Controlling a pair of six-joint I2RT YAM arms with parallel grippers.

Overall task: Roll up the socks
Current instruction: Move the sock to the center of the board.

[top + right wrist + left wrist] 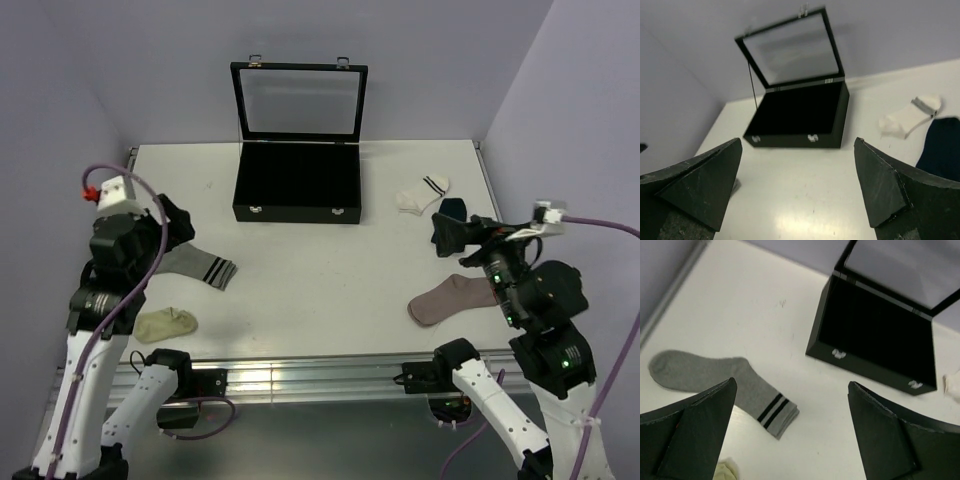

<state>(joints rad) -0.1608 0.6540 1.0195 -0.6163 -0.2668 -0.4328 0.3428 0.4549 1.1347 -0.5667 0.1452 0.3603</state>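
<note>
Several socks lie flat on the white table. A grey sock (pixel 203 266) (pixel 710 376) with dark cuff stripes lies at the left, and my left gripper (pixel 180 228) (pixel 792 385) hangs open above it, empty. A pale yellow sock (pixel 166 323) (pixel 726 471) lies nearer the front edge. At the right are a white sock (pixel 423 193) (pixel 910 117) with black stripes, a navy sock (pixel 452 208) (pixel 942 147) and a brown sock (pixel 452 298). My right gripper (pixel 443 236) (pixel 797 142) is open and empty, raised between the navy and brown socks.
A black case (pixel 298 190) (pixel 875 335) (pixel 800 117) with its glass lid raised stands at the back middle of the table. Purple walls close in the left, back and right. A metal rail (pixel 300 375) runs along the front edge.
</note>
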